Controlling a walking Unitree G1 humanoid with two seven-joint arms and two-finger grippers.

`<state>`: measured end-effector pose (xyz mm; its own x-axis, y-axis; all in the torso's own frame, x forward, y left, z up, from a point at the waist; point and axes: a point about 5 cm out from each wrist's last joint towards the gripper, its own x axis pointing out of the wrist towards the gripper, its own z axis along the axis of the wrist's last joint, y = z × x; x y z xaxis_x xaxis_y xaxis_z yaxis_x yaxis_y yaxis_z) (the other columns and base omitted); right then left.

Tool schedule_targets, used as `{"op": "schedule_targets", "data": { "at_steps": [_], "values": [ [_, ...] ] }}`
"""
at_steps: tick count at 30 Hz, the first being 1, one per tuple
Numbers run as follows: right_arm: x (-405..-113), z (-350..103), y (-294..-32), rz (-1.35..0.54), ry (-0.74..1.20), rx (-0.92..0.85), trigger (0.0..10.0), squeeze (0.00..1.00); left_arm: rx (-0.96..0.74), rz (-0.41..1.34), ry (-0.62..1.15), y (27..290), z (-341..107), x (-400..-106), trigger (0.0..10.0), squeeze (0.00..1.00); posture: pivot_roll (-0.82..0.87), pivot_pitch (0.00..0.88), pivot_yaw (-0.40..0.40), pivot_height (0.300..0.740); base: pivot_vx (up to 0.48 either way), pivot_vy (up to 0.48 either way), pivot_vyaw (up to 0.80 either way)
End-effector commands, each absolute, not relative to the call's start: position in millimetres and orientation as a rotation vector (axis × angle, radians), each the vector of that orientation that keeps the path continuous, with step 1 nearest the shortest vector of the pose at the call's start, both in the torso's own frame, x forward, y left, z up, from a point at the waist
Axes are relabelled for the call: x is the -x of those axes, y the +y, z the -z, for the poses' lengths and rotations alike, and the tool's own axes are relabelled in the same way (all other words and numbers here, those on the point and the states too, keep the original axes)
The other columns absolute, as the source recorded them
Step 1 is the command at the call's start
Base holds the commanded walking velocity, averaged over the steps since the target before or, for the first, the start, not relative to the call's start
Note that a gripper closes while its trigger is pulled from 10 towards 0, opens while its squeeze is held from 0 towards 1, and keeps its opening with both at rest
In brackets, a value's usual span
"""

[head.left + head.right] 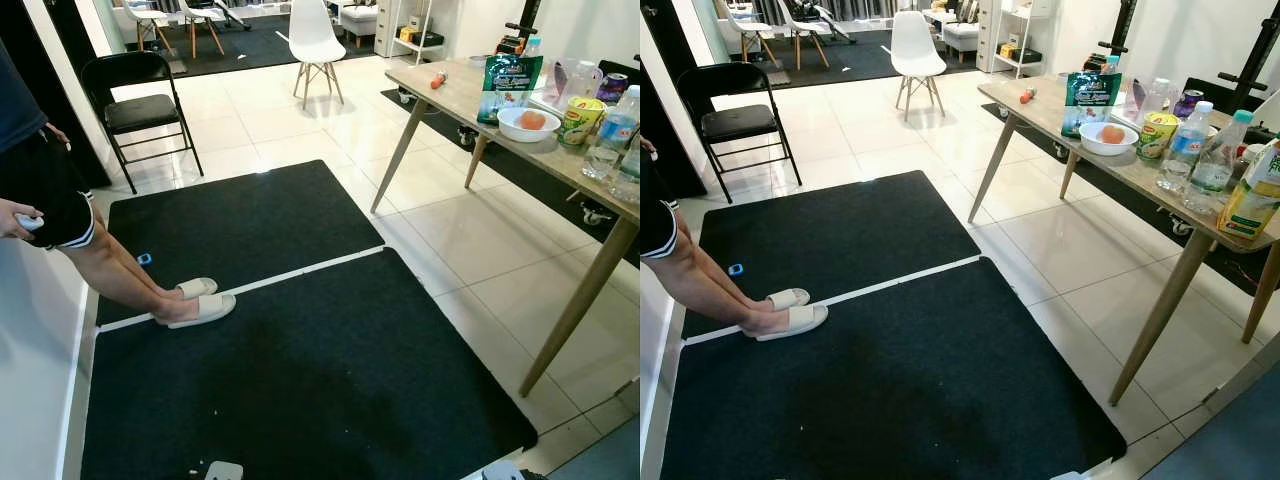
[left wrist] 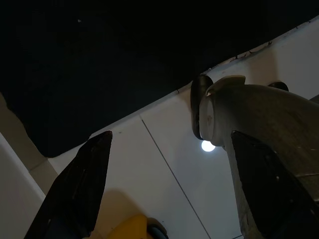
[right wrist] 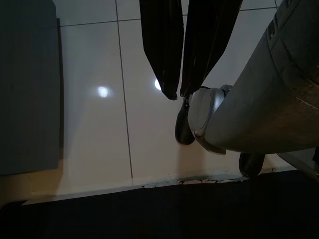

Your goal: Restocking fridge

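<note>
Stage: you're standing on the floor tiles at the edge of the black mats, nothing picked up yet; judging by that, restocking hasn't started.
Task items: they sit on the wooden table to your right, near its far and middle stretch: white bowl with an orange fruit in it, green pouch standing upright behind it, green can, clear water bottles, a yellow-labelled bottle at the near end.
Why placed so: items are bunched along the table top, probably staged for pickup and carrying.
Fridge: I can't pick one out; you'd likely need to turn to find it.
Left gripper: hangs idle over the floor tiles at the mat edge, fingers spread wide, nothing between them.
Right gripper: hangs idle over the tiles, fingers pressed nearly together, pinching nothing.
Person: legs in white slippers stand on the mat at your left, one hand holding a small white object; keep clear.
Hidden/cut off: person's upper body is out of frame; yellow-labelled bottle is cut by the frame edge; the yellow thing low in the left wrist view is unidentifiable; labels too small to read.
</note>
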<state>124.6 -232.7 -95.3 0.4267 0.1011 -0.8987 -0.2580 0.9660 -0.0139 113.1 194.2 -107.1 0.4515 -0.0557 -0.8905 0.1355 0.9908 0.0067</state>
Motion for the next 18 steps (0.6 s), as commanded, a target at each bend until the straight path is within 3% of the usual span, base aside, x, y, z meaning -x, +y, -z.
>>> {"op": "schedule_targets", "data": {
  "at_steps": [1,18],
  "values": [
    [-127.4,94.4,-231.8,-0.232,1.097,0.166,10.0,0.00,-0.095,0.143,1.146,193.1,110.9,-101.4,10.0,0.00,-0.08,0.006,-0.023,0.740,0.262,0.000,0.00],
    [-124.9,95.6,-230.4,-0.229,1.100,0.158,10.0,0.00,-0.122,0.152,1.160,195.1,111.3,-99.3,10.0,0.00,-0.08,0.008,-0.018,0.740,0.306,0.000,0.00]
  ]
}}
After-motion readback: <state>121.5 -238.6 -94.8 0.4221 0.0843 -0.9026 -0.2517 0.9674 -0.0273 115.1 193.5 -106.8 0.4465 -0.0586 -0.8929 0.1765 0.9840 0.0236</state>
